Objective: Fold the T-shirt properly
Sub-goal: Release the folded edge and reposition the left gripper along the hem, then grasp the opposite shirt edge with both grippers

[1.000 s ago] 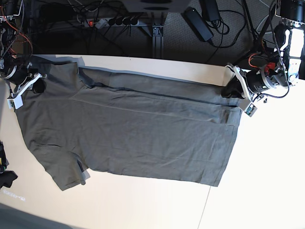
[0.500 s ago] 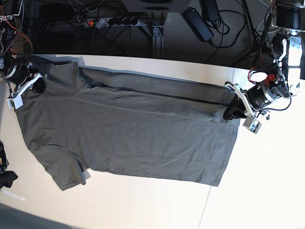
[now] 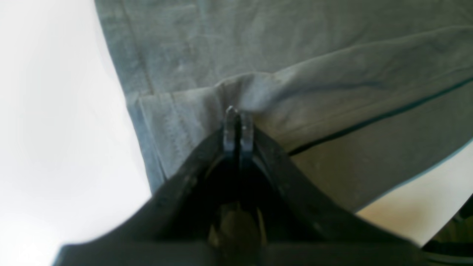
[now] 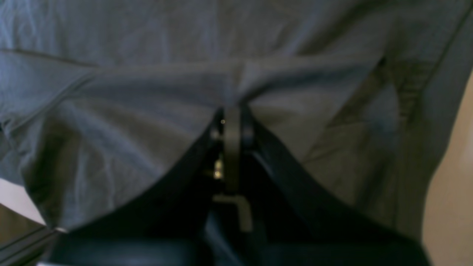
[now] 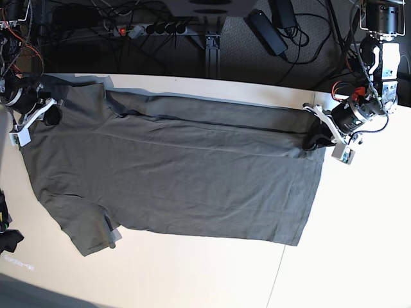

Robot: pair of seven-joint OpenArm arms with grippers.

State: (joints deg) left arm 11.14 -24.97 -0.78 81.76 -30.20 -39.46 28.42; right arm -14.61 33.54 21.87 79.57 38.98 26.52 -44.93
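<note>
The dark olive-grey T-shirt (image 5: 173, 173) lies spread on the pale table (image 5: 359, 244), neck end at the left and hem at the right, with its far edge folded over in a long strip. My left gripper (image 5: 314, 138) sits at the far right hem corner and is shut on a pinch of the T-shirt (image 3: 295, 96); its fingertips (image 3: 232, 119) meet on the cloth. My right gripper (image 5: 51, 115) is at the far left shoulder, shut on a raised fold of the T-shirt (image 4: 147, 96). The collar label is hidden.
A small black lumpy object (image 5: 6, 239) lies at the table's left front edge. Behind the table's far edge are a power strip (image 5: 151, 29), a black adapter (image 5: 266, 31) and cables. A table seam (image 5: 276, 276) runs at the front right.
My left gripper, holding the hem corner, swung toward the near side and then came partway back. The right gripper and the rest of the shirt stayed put.
</note>
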